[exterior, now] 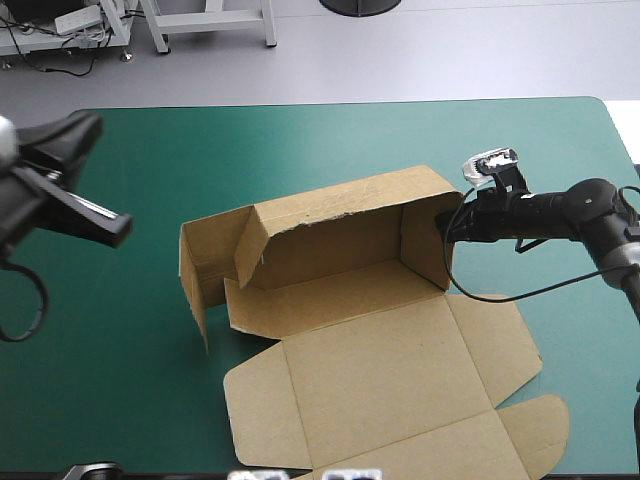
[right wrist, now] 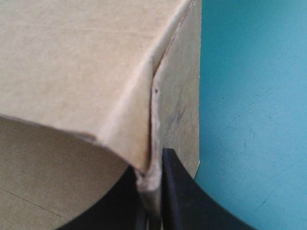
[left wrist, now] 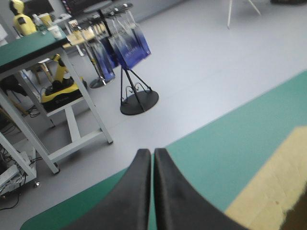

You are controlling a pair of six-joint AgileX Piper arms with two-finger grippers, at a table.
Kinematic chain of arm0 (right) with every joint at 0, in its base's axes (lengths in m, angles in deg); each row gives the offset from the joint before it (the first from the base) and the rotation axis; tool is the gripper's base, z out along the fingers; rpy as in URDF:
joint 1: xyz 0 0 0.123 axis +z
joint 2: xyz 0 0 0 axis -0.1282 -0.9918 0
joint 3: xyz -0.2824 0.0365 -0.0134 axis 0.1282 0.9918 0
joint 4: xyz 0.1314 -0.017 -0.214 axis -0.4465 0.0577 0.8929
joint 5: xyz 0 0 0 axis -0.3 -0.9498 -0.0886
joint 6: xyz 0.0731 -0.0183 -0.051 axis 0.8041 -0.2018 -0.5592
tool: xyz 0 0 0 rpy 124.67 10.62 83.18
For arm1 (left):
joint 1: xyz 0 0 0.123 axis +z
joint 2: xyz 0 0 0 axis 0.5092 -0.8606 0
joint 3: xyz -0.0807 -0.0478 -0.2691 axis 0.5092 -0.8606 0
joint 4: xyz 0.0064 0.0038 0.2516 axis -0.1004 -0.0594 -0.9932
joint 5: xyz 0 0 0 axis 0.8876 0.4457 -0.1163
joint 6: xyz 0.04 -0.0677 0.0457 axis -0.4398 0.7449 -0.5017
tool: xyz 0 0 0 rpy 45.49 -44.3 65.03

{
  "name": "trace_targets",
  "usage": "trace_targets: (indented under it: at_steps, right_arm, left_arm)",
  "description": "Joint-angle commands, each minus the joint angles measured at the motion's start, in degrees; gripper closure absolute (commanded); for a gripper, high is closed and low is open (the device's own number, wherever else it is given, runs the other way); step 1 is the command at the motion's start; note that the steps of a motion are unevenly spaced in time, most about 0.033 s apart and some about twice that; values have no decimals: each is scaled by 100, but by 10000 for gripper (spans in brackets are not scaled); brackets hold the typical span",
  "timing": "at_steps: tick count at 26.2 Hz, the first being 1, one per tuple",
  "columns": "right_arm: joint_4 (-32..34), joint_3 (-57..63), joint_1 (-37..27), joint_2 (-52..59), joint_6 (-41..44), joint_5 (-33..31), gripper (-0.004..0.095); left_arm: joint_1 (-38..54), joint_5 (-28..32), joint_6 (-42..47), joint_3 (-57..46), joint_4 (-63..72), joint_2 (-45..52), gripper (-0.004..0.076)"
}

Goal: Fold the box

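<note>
We judge the box [exterior: 340, 290] roughly half made. It sits at the middle of the bench [exterior: 300, 140] with its long rear wall [exterior: 330, 245] and both end walls raised, while the wide lid panel [exterior: 390, 380], with its rounded tabs, lies flat toward the bench's near edge. What seems left to us is tucking the end flaps and locking the walls. The right gripper [exterior: 447, 226] is clenched on the upright wall at the box's right end, pinching its corner seam. The left gripper [exterior: 112, 228] hangs above the bench's left edge, pressed together on nothing. The board is matte brown, stiff, sharply creased, and slightly frayed at the pinched corner.
</note>
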Motion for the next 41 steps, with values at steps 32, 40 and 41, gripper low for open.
trace_targets:
  at_steps: [32, 40, 41]
  right_arm:
    - [374, -92, 16, 587, 908, -358, 917]
    - [422, -92, 16, 587, 1045, -412, 917]
    - [422, -92, 16, 587, 1057, -412, 917]
  left_arm:
    - [1797, 1419, -1394, -237, 3422, -1473, 706]
    - [4362, 2067, -3123, -136, 5895, -1825, 706]
    - [4694, 2066, -3252, -97, 6112, -1837, 706]
